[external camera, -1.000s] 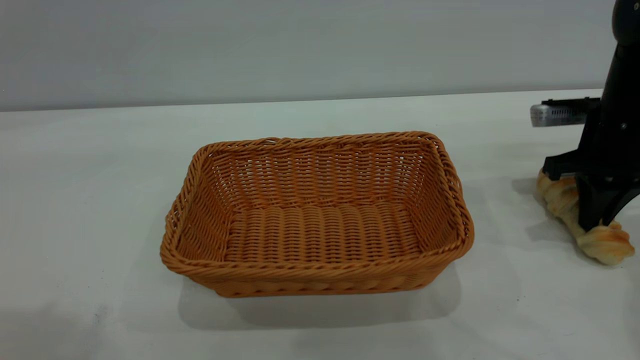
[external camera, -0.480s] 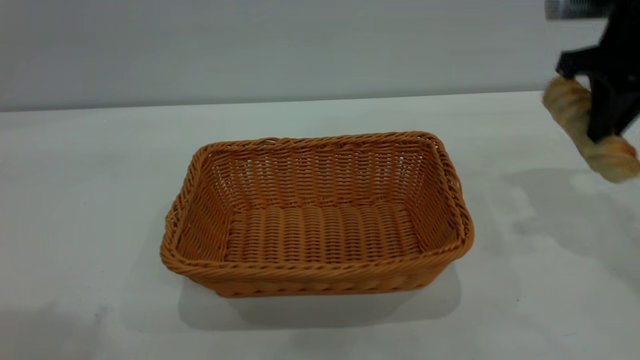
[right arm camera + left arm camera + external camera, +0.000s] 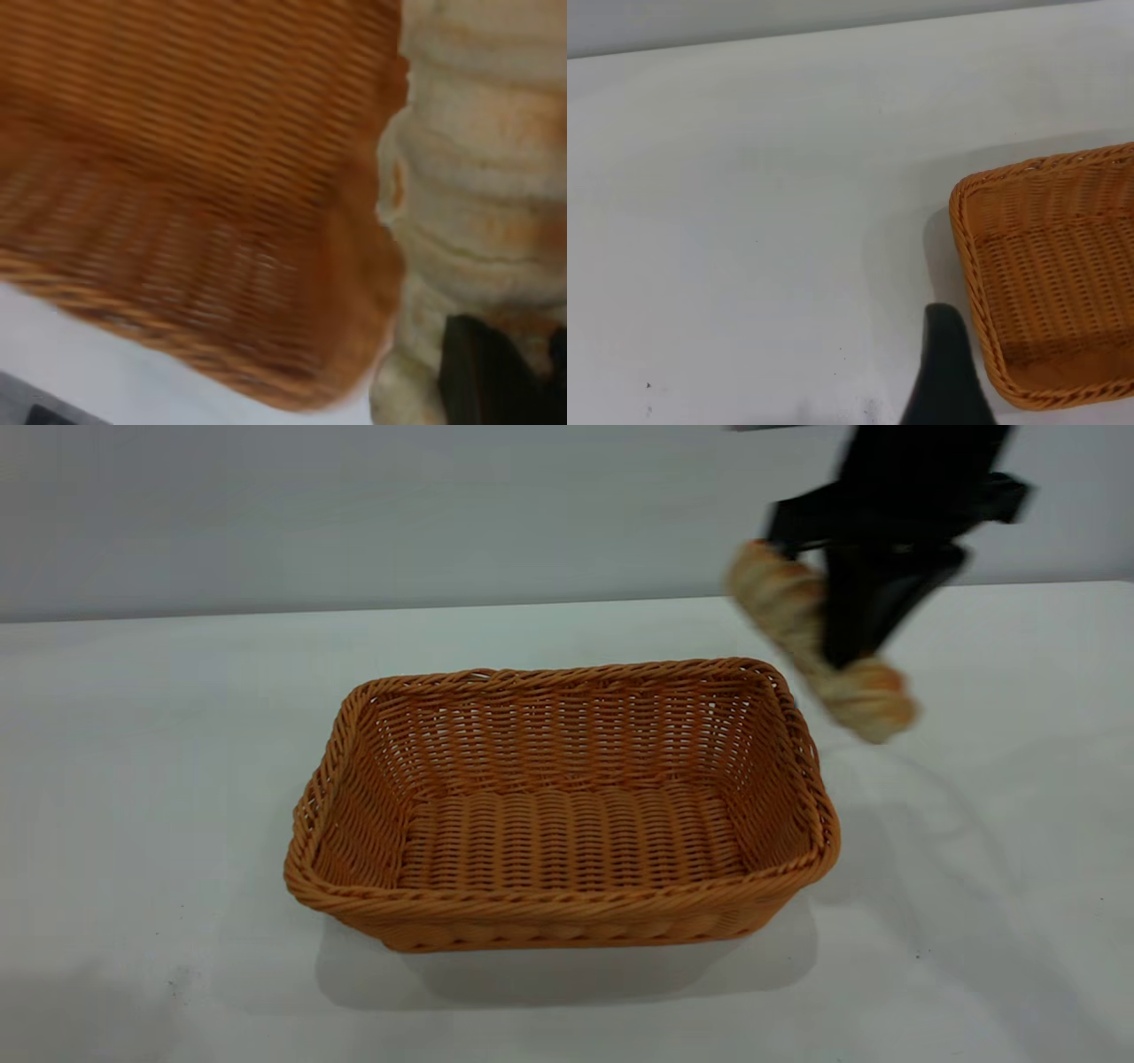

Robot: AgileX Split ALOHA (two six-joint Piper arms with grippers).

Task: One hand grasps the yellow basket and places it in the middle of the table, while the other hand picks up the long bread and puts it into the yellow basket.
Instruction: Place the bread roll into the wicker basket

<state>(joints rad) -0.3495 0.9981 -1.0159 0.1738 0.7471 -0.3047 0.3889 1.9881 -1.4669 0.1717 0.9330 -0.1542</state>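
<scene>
Above basket's right rim [image 3: 802,744], right fingers [image 3: 855,615] clamping long bread [image 3: 864,691]

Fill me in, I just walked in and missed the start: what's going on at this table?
The right gripper is shut on the long bread, holding it in the air above the right end of the yellow basket. The basket sits empty around the middle of the white table. The left gripper is high above the table, not touching the basket. The bread isn't in the basket yet.
</scene>
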